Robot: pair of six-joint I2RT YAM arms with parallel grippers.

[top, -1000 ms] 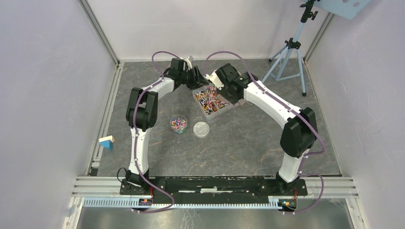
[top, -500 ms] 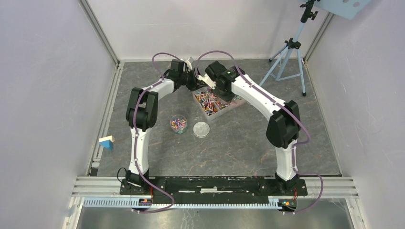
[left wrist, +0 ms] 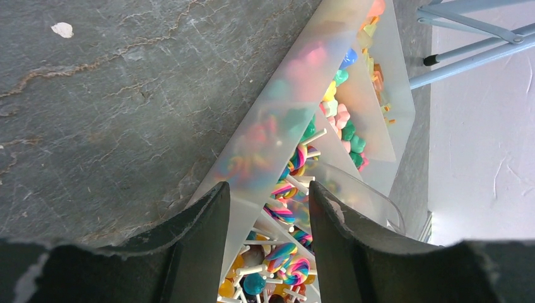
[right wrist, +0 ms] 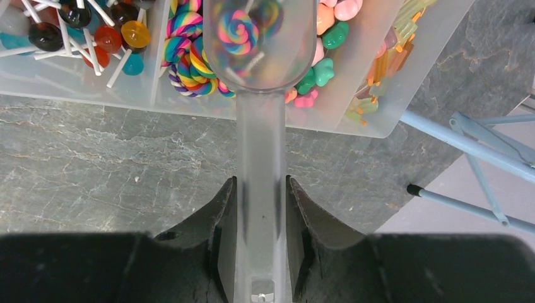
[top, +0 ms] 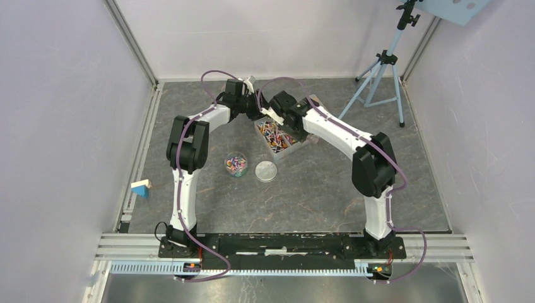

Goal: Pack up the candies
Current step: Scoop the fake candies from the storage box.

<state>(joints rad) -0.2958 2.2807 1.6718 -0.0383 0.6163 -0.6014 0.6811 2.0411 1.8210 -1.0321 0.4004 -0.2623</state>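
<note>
The candies (top: 275, 136) fill a frosted compartment tray (top: 294, 146) at the back middle: swirl lollipops (right wrist: 187, 58), ball lollipops (right wrist: 107, 36), gummy shapes (right wrist: 328, 36). My right gripper (right wrist: 262, 183) is shut on the handle of a clear plastic scoop (right wrist: 260, 44). The scoop's bowl sits over the swirl lollipops with one swirl lollipop in it. My left gripper (left wrist: 268, 189) is open and straddles the tray's wall (left wrist: 252, 208) at its far left end, one finger outside, one inside. In the top view the two grippers (top: 257, 108) (top: 279, 117) are close together.
A small glass jar (top: 236, 164) with some candies stands in front of the tray, with a round grey lid (top: 266, 171) beside it. A blue, white and yellow block (top: 141, 187) lies at the left edge. A blue tripod (top: 382, 69) stands at the back right.
My right arm has come down a little with the scoop over the tray, close to the left gripper. The left arm has not moved.
</note>
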